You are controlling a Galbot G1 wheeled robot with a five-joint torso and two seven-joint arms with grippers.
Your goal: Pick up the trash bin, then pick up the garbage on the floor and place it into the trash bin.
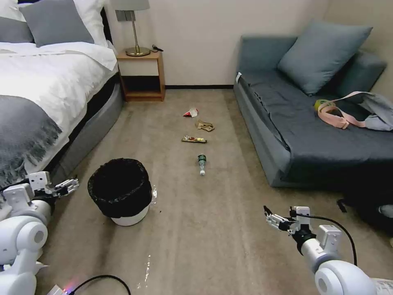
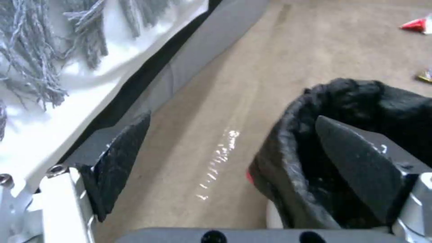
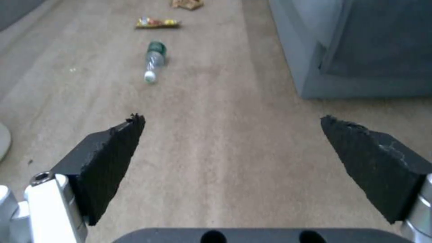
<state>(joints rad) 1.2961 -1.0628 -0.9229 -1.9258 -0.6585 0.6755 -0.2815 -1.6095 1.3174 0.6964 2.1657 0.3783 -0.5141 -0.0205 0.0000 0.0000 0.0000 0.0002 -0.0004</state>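
Note:
The trash bin (image 1: pixel 122 191), white and wrapped in a crinkled black bag, stands on the carpet at the lower left; its rim (image 2: pixel 324 101) also appears in the left wrist view. My left gripper (image 1: pixel 70 186) hovers open just left of the bin, apart from it. Garbage lies in a line up the floor's middle: a clear bottle (image 1: pixel 202 163) with green label, a gold-brown snack wrapper (image 1: pixel 194 139), crumpled tan paper (image 1: pixel 204 125) and a red-and-white wrapper (image 1: pixel 190 112). My right gripper (image 1: pixel 271 216) hangs open at the lower right, well short of the bottle (image 3: pixel 154 60).
A bed (image 1: pixel 49 90) fills the left side, its base close to my left arm. A blue-grey sofa (image 1: pixel 311 123) runs along the right. A nightstand (image 1: pixel 141 76) with a lamp stands at the back wall. A black cable (image 1: pixel 102 280) lies near the front.

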